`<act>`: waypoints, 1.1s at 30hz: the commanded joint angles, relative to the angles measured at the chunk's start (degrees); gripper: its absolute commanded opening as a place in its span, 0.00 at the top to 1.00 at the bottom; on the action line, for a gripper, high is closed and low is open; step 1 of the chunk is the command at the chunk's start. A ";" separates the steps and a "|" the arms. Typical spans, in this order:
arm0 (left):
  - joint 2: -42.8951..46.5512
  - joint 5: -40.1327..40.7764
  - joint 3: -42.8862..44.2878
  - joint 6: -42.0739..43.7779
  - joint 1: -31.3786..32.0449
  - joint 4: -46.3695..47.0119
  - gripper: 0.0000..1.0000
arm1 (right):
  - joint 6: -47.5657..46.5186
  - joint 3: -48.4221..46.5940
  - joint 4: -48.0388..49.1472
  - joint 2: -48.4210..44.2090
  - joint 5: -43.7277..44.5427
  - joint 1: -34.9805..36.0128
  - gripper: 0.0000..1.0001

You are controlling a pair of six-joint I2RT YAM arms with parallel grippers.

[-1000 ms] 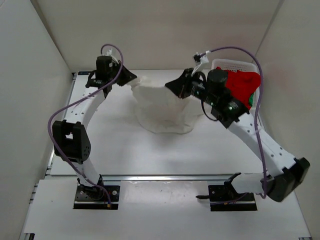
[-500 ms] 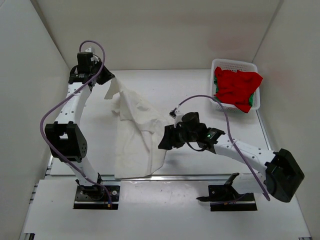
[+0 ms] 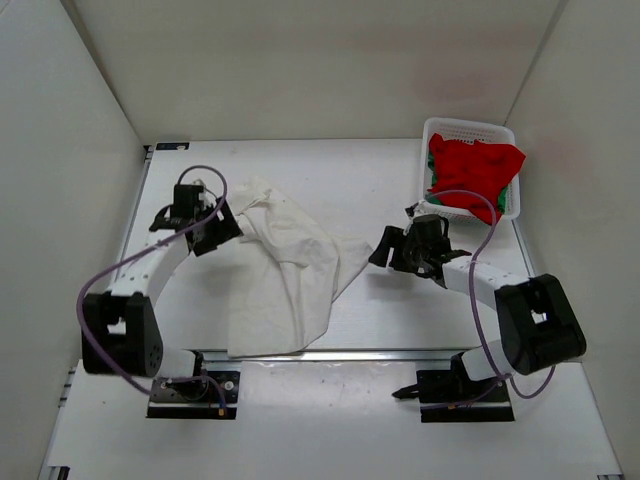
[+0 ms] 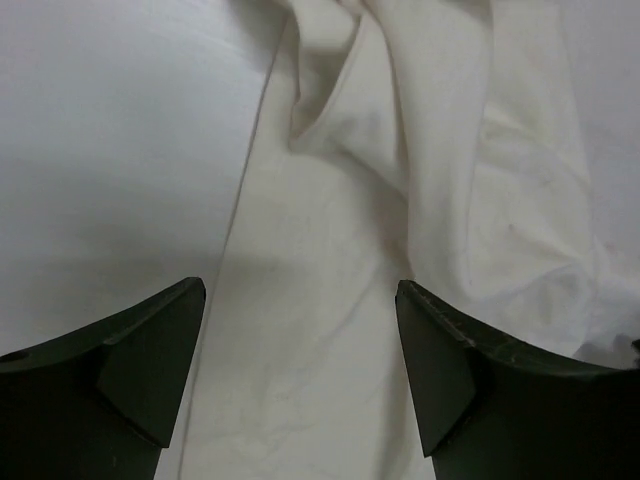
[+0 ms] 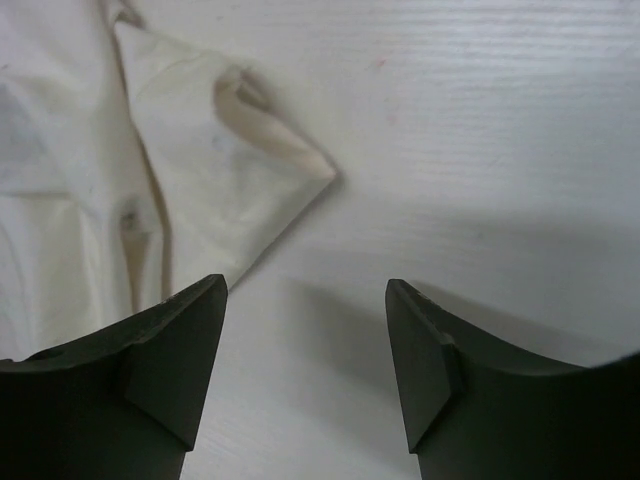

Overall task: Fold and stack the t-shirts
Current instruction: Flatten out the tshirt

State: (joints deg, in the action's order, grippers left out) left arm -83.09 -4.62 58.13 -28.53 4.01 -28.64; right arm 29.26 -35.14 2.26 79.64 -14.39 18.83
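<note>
Where the off-white t-shirt (image 3: 288, 272) tapers rightward, the right hand (image 3: 382, 252) gapes nearby.

- At the left arm (image 3: 150, 265): bent at the elbow, wrist low, pointing rightward, jaws wide apart, gripping nothing.
- At the right arm (image 3: 470, 278): folded tight, wrist low, pointing leftward, jaws wide apart, gripping nothing.

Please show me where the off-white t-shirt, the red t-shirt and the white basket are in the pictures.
off-white t-shirt (image 3: 285, 285): top external view, middle of the spread cloth.
red t-shirt (image 3: 478, 172): top external view, middle of the bunched cloth.
white basket (image 3: 466, 124): top external view, its far rim.
</note>
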 commanded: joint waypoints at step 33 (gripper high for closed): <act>4.08 -2.49 -16.83 -8.82 2.41 13.79 1.00 | 1.25 -13.26 -22.35 -16.86 -5.92 14.91 1.00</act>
State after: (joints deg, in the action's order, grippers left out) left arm -78.96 -6.24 38.09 -36.62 8.51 -17.52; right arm 29.15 -41.67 -5.39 69.41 -24.93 27.73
